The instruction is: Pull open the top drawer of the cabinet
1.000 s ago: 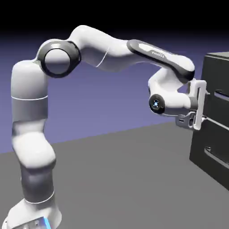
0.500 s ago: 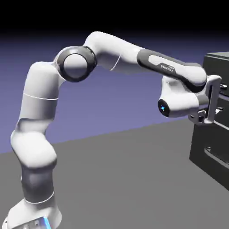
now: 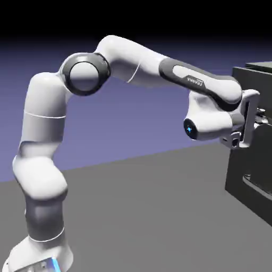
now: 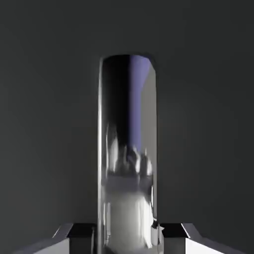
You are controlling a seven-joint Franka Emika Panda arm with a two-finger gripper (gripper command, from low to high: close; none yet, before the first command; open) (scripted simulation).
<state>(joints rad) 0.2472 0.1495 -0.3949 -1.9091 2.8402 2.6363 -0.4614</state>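
From where I stand, the cabinet (image 3: 236, 172) fills the exterior view's right edge, over a grey surface (image 3: 127, 218). The top drawer (image 3: 240, 79) is its uppermost dark front, above the lower panel with its own handle (image 3: 257, 186). That top front juts a little forward of the body behind it, so I'd say the pull is just beginning and the drawer is far from fully open. The gripper (image 4: 128, 240) is clamped on the drawer's bar handle (image 4: 126, 124), which shows large and shiny between the fingertips in the hand view, the dark front filling the space around it. What's called for next, as I judge it, is a straight, level draw back toward the robot's base, with the grip kept firm; a tilt or sideways drift could let the smooth bar slip out.

As for the pose, the white arm (image 3: 127, 56) climbs from the lower left, bends high over the surface, and sends its forearm sloping down toward the cabinet. The wrist (image 3: 210, 125) tucks in beneath the forearm's end. The hand faces the drawer about level, its broad body standing upright, which puts one finger above the bar and the other below. The fingertips themselves are hard to make out from the side.
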